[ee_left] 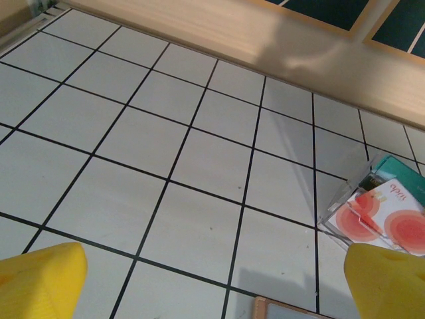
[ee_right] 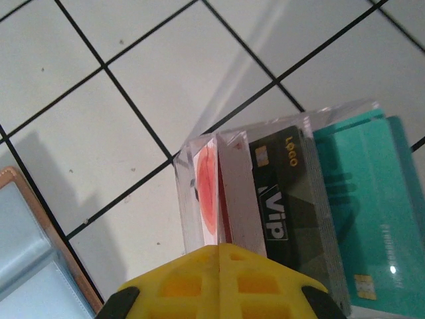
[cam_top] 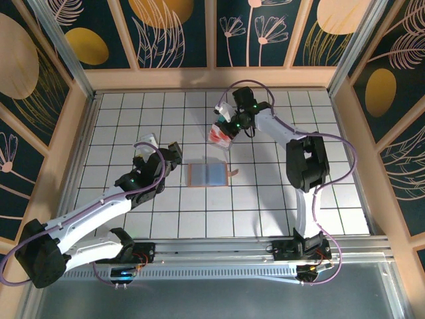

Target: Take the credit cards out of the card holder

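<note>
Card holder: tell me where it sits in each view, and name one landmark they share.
Top external: the card holder lies open at the picture's centre.
Left wrist: its tan corner pokes in at the bottom edge.
Right wrist: its blue-grey inside fills the bottom-left corner.
Shared landmark: the clear box near it.

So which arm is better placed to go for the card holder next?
Probably the left: its gripper is open and free beside the open card holder, whereas the right gripper is shut over the clear box of cards.
</note>
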